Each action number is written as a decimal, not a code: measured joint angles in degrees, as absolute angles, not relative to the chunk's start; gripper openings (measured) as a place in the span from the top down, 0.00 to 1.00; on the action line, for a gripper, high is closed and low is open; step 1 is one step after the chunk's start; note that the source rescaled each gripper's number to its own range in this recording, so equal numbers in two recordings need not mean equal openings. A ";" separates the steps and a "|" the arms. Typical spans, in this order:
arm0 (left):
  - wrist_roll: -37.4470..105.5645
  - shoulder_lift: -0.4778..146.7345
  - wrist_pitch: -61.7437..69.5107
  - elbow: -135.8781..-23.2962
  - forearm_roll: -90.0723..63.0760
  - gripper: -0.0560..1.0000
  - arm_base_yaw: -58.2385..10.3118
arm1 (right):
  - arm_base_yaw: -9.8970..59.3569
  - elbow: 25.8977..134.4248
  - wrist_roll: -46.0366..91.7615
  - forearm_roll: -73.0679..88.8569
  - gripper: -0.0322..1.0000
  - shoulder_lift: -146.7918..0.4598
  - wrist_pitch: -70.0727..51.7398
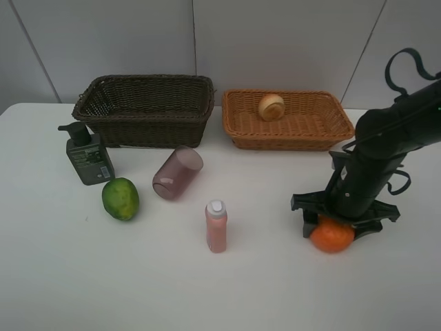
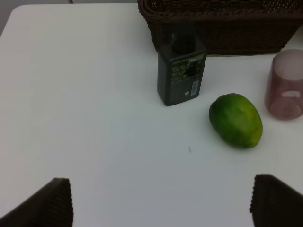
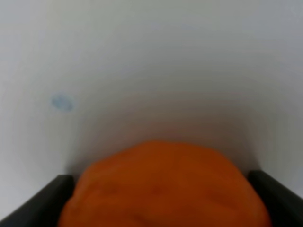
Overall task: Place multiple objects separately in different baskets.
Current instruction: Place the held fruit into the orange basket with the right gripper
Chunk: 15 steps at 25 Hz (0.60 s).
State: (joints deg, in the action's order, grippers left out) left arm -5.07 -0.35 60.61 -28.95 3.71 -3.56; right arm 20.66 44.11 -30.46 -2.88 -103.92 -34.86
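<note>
My right gripper (image 1: 335,226) is down on the table at the front right, shut on the orange (image 1: 332,238); in the right wrist view the orange (image 3: 165,189) fills the gap between both fingers. The left gripper (image 2: 161,203) is open and empty, hovering short of the green fruit (image 2: 236,120) and dark green pump bottle (image 2: 182,71). The purple cup (image 1: 178,172) lies on its side. Near the middle stands the pink bottle (image 1: 216,226). A pale round item (image 1: 271,107) lies in the light tan basket (image 1: 289,141). The dark brown basket (image 1: 145,127) holds nothing that I can see.
Both baskets stand side by side at the table's back, close to the white wall. The pump bottle (image 1: 88,155) and green fruit (image 1: 120,198) sit just in front of the dark basket. The left arm is outside the high view.
</note>
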 joint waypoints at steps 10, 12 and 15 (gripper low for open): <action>-5.07 -0.35 60.61 -28.95 3.71 0.05 -3.56 | 20.66 48.71 -30.26 -2.82 0.33 -98.34 -41.84; -5.07 -0.35 60.61 -28.95 3.71 0.05 -3.56 | 20.66 51.71 -29.15 -2.94 0.33 -97.05 -45.37; -5.07 -0.35 60.61 -28.95 3.71 0.05 -3.56 | 20.66 57.72 -25.79 -2.93 0.33 -96.47 -50.58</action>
State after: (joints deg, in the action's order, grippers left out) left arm -5.07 -0.35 60.61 -28.95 3.71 -3.56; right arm 20.66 57.72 -25.79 -2.93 -96.47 -50.58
